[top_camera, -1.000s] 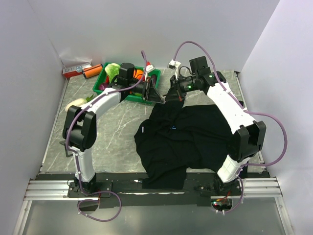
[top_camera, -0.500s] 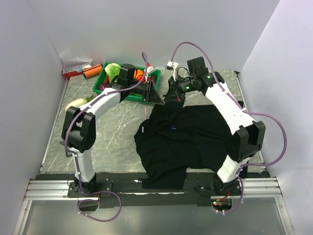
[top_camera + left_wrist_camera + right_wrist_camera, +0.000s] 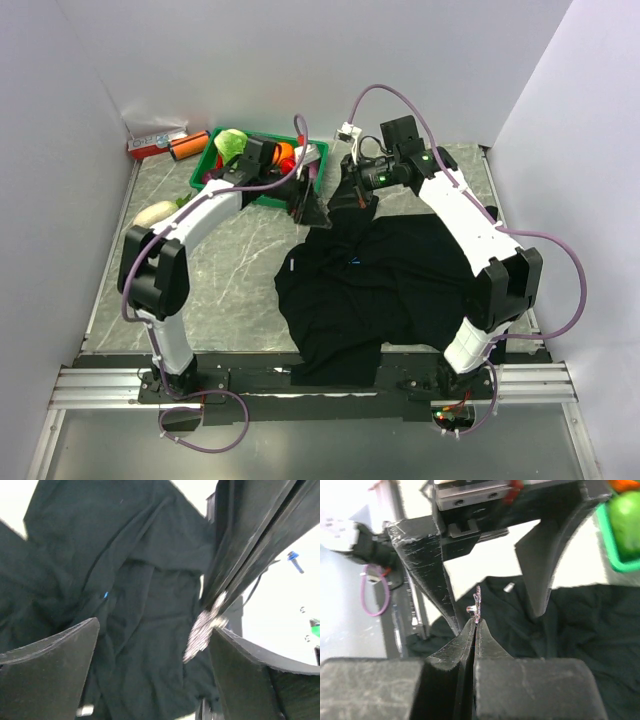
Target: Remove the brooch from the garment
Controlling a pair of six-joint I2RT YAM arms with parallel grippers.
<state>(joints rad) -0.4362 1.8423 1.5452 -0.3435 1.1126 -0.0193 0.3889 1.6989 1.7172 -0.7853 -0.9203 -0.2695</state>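
Bluish-white brooch (image 3: 477, 605): just released by left pincer (image 3: 155, 628), now spread wide; held by closed right pincer (image 3: 475, 625), apparently free of garment (image 3: 400, 280).

The overhead view is lit brightly and evenly from above; only soft shadows are cast on the table (image 3: 230, 290); the garment (image 3: 400, 280) is rendered as near-featureless black, its folds barely resolved. In the left wrist view the brooch (image 3: 202, 630) is smeared by blur and the background is blown out white; in the right wrist view the foreground is kept sharp and pale areas are overexposed.
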